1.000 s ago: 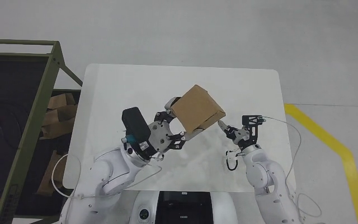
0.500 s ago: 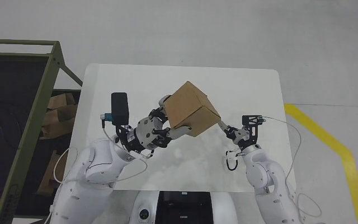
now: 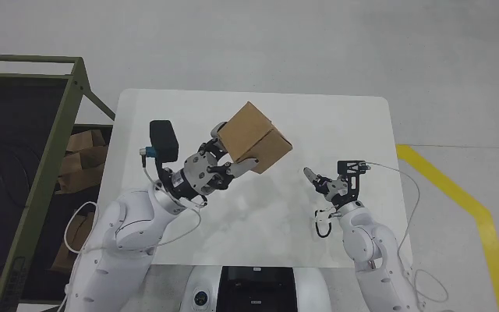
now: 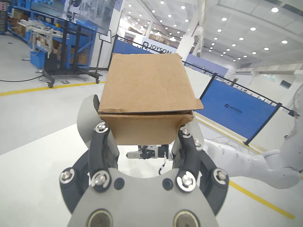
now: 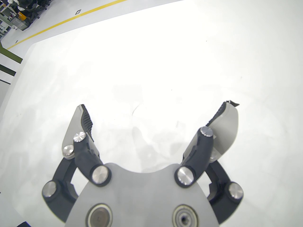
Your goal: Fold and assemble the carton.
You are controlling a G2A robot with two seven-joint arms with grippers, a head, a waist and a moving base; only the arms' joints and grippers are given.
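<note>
A brown cardboard carton (image 3: 251, 136), folded into a closed box shape, is held up above the white table (image 3: 343, 117) left of its middle. My left gripper (image 3: 226, 158) is shut on the carton's near lower end; in the left wrist view the carton (image 4: 146, 90) sits between the two fingers (image 4: 94, 109) with its flap edge slightly gaping. My right gripper (image 3: 312, 179) rests low over the table's right front part, apart from the carton, open with nothing between its fingers (image 5: 84, 119).
A dark green metal frame (image 3: 47, 117) stands left of the table, with flat cardboard pieces (image 3: 78, 160) in the bin below it. A yellow floor line (image 3: 444, 187) runs at the right. Bare table lies behind and right of the carton.
The left arm has swung the carton leftward and away from the right gripper, which the carton's corner nearly touched a second ago. The right arm has stayed in place.
</note>
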